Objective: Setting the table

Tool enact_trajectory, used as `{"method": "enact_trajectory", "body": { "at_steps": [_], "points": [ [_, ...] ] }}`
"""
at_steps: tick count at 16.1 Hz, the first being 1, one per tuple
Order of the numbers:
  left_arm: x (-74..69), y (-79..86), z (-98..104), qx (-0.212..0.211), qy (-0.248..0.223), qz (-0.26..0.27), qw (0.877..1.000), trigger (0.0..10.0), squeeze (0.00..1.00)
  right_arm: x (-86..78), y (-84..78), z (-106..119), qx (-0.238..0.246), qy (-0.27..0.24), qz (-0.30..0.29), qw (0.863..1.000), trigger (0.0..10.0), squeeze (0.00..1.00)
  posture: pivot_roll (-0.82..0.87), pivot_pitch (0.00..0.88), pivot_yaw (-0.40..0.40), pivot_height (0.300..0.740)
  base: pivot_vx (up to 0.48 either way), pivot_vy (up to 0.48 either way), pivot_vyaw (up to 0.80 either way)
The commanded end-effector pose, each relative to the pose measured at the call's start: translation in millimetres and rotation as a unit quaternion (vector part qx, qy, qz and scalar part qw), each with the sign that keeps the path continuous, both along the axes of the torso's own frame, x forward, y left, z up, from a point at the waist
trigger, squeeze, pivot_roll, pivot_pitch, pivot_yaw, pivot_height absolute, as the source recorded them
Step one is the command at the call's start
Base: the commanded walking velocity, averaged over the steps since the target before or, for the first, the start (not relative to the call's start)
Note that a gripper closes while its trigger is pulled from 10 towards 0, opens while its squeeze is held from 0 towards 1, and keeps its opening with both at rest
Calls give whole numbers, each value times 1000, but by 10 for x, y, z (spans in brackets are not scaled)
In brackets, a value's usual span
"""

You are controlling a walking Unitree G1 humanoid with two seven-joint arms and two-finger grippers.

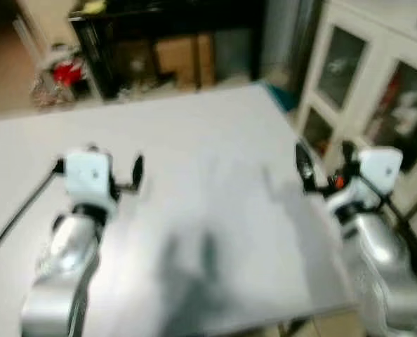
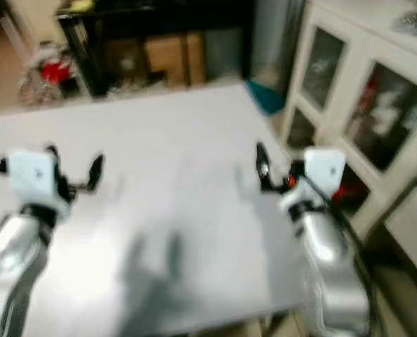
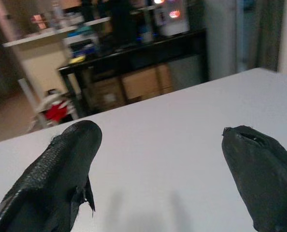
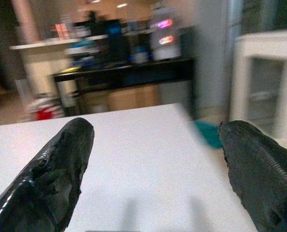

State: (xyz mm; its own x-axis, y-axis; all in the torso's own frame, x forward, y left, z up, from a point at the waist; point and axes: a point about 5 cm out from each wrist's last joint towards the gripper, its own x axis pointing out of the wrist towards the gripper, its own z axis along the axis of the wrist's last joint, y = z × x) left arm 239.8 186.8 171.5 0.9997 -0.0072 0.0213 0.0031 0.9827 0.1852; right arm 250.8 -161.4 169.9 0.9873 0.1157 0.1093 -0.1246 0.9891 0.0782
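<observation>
**Both end effectors spread over a smooth counter**

The counter (image 1: 194,140) is a flat, matte white slab with straight edges. The left end effector (image 3: 163,159) hovers above it, its textured black fingers (image 3: 56,179) wide apart, holding nothing. The right end effector (image 4: 158,164) hangs near the counter's right edge, equally spread. A white glass-doored cabinet (image 1: 377,84) stands beside.

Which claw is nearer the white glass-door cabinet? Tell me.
Right. The right claw hovers over the table edge beside the white cabinet; the left claw is across the table, far from it.
</observation>
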Motion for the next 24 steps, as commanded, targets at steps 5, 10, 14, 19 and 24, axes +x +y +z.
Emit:
{"method": "enact_trajectory", "body": {
  "at_steps": [5,10,14,19,24],
  "points": [
    [30,-58,-56,-10,23,-6,1000,10000,0,-31,-124,-17,-60,43,-70,995,10000,1000,-43,0,83,740,0,0,311],
    [19,-120,-90,1,31,-24,999,10000,0,-66,-154,-152,-73,98,-93,988,10000,1000,-54,0,91,740,0,149,320],
    [15,-103,-96,5,34,-18,999,10000,0,-55,-46,-113,-57,86,-54,993,10000,1000,-43,0,77,740,0,413,328],
    [-13,-73,-90,10,34,-7,999,10000,0,7,22,-58,-52,76,-31,995,10000,1000,-22,0,59,740,0,425,800],
    [-20,-4,-53,18,29,4,999,10000,0,87,64,-48,-36,71,-35,996,10000,1000,4,0,54,740,0,431,800]
  ]
}}
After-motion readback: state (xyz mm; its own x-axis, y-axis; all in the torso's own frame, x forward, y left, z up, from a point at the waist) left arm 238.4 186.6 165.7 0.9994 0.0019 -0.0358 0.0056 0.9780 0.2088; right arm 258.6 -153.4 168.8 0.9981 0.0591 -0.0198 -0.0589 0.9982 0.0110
